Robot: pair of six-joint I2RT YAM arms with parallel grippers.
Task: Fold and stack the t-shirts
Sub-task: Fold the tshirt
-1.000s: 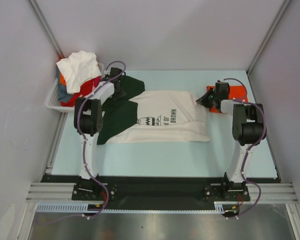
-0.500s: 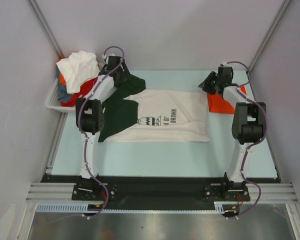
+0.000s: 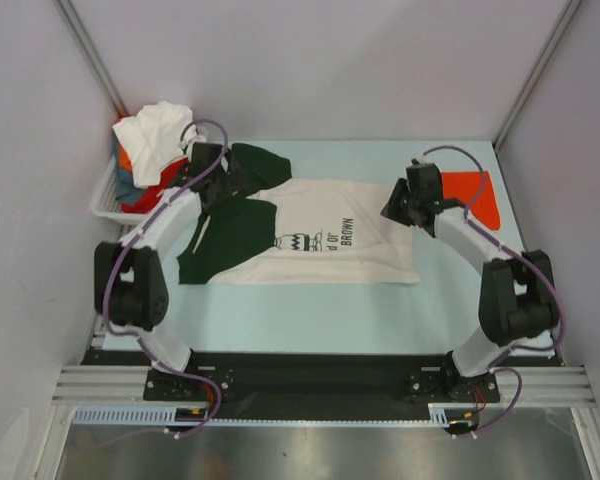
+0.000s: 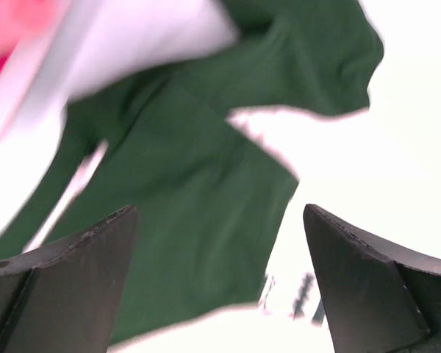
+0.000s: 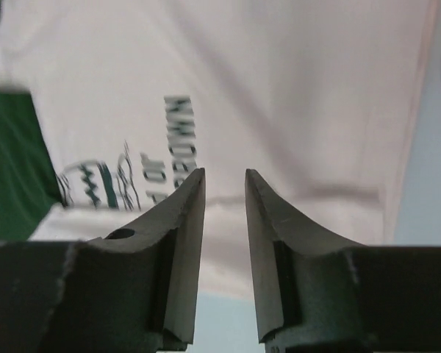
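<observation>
From overhead, you had the cream t-shirt with dark green sleeves [image 3: 330, 245] lying partly folded at the middle of the pale blue worktop [image 3: 310, 315]. Its dark chest print faced up and its sleeves lay toward the left of the frame. The orange-red t-shirt [image 3: 477, 195] lay flat at the upper right, just beside the cream shirt's corner. At the upper left, the white slotted basket [image 3: 102, 205] held a heap of shirts, a white t-shirt [image 3: 160, 135] on top and red cloth [image 3: 158, 187] under it.

Your left claw [image 4: 219, 283] stood wide with nothing between its fingers. Only the left wrist view showed that, looking down, blurred, on a green sleeve. The overhead view placed this claw at the upper sleeve, near the basket.

Your right claw [image 5: 225, 220] kept a narrow gap and held nothing. Its wrist view showed cream cloth and the print beyond the fingers. From overhead you saw it at the shirt's upper right corner, but not the gap.
</observation>
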